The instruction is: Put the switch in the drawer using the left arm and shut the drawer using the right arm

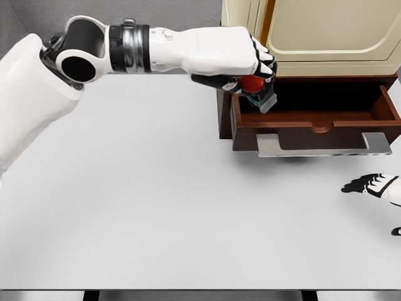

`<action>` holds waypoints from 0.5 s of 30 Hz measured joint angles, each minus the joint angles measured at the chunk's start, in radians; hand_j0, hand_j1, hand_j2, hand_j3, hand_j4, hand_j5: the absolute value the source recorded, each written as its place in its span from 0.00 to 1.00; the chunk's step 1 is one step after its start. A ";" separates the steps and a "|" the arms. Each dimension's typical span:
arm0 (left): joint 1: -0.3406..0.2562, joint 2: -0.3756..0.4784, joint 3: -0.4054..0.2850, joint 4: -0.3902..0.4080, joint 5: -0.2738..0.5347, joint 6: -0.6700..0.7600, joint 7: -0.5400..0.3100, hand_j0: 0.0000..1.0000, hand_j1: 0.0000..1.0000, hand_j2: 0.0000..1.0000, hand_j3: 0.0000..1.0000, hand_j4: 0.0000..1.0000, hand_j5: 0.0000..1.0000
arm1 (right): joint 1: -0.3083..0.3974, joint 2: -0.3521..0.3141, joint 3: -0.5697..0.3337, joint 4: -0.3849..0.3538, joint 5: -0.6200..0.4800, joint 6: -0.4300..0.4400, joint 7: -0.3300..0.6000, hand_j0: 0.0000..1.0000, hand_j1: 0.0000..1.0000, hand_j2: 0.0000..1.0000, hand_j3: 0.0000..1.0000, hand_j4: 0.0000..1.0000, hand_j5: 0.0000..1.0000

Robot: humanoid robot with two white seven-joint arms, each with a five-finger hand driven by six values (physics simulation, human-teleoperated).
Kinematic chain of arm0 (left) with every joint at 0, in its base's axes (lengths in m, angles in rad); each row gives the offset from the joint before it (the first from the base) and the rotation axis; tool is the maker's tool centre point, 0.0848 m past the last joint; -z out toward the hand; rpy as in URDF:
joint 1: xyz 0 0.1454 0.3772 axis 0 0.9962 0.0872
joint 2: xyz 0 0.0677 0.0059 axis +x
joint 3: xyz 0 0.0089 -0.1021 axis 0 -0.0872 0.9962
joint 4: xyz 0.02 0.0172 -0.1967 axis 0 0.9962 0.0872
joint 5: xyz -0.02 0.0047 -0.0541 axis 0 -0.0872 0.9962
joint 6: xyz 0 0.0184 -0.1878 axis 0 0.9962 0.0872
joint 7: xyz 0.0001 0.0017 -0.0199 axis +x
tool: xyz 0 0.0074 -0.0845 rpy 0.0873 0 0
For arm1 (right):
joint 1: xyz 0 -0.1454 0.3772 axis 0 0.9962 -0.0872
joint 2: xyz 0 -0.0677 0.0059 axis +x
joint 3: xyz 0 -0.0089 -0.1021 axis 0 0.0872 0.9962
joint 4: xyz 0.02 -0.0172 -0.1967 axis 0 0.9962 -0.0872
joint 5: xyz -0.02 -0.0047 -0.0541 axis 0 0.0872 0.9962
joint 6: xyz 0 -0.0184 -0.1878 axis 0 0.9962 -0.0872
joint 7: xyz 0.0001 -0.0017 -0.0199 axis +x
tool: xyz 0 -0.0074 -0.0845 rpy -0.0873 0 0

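My left hand (247, 80) reaches in from the upper left and is shut on the switch (258, 91), a grey and blue body with a red knob. The switch hangs over the left end of the open drawer (313, 119), a dark brown wooden tray with a grey metal handle (322, 145) along its front. Most of the switch is hidden by my curled fingers. My right hand (369, 184) lies at the right edge of the table, below the drawer's handle, its fingers stretched out and holding nothing.
The drawer belongs to a cream cabinet (326, 31) standing at the back right of the white table (138, 200). The table's front edge runs along the bottom of the view.
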 measured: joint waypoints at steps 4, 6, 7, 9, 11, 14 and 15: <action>0.000 -0.083 -0.005 0.086 -0.004 0.000 -0.002 0.34 0.34 0.34 0.34 0.34 0.34 | -0.006 0.000 0.000 0.000 0.000 0.000 0.000 1.00 1.00 1.00 1.00 1.00 1.00; -0.008 -0.119 -0.007 0.131 -0.011 -0.001 -0.003 0.34 0.34 0.34 0.34 0.34 0.34 | -0.003 0.000 0.000 0.000 0.000 0.000 0.000 1.00 1.00 1.00 1.00 1.00 1.00; -0.011 -0.134 -0.008 0.149 -0.013 -0.001 -0.003 0.34 0.34 0.34 0.34 0.34 0.34 | -0.003 0.000 0.000 0.000 0.000 0.000 0.000 1.00 1.00 1.00 1.00 1.00 1.00; -0.011 -0.164 -0.009 0.173 -0.014 -0.001 -0.002 0.35 0.35 0.35 0.35 0.35 0.35 | -0.002 -0.001 0.000 0.001 0.000 0.000 0.000 1.00 1.00 1.00 1.00 1.00 1.00; -0.015 -0.186 -0.010 0.191 -0.011 0.000 -0.002 0.36 0.36 0.36 0.36 0.36 0.36 | -0.005 0.000 0.000 0.000 0.000 0.000 0.000 1.00 1.00 1.00 1.00 1.00 1.00; -0.015 -0.210 -0.010 0.230 -0.011 0.000 -0.001 0.36 0.36 0.36 0.36 0.36 0.36 | -0.005 0.000 0.000 0.000 0.000 0.000 0.000 1.00 1.00 1.00 1.00 1.00 1.00; -0.015 -0.217 -0.010 0.239 -0.010 0.000 -0.001 0.36 0.36 0.36 0.36 0.36 0.36 | -0.005 0.000 0.000 0.000 0.000 0.000 0.000 1.00 1.00 1.00 1.00 1.00 1.00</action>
